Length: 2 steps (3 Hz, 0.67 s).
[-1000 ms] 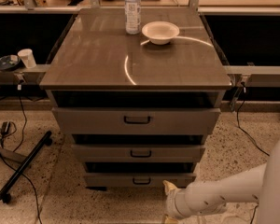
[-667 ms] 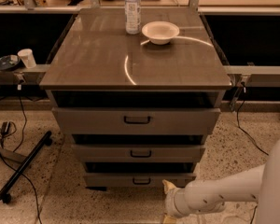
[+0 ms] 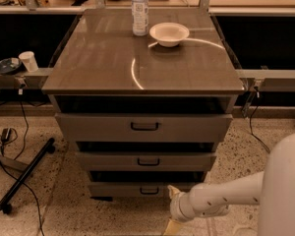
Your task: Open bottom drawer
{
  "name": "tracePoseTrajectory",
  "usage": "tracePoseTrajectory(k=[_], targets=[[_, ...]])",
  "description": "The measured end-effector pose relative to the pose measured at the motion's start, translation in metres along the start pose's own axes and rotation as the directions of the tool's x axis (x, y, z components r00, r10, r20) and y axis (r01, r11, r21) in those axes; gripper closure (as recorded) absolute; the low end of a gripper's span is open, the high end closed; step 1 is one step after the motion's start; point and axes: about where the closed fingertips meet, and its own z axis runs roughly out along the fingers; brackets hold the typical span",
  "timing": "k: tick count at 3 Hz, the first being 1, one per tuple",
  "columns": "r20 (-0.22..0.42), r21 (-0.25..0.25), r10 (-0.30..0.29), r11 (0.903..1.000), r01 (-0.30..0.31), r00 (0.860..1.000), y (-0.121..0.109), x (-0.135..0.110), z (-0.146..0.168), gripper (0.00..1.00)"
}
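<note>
the grey-brown flat-fronted bottom drawer [image 3: 119, 189] is seen lowest in the cabinet; the gripper [image 3: 171, 208], spread wide, is poised just right of its small black loop handle [image 3: 149, 191], which should be gripped squarely and drawn straight out.
</note>
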Motion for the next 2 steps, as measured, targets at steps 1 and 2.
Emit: tracePoseTrajectory(k=[1, 2], targets=[[0.023, -0.005, 0.007, 1.0000, -0.007, 1.000, -0.0202, -0.0104, 0.0217, 0.00], [0.026, -0.003, 0.001, 1.0000, -0.001, 1.000, -0.0222, -0.0110, 0.0250, 0.00]])
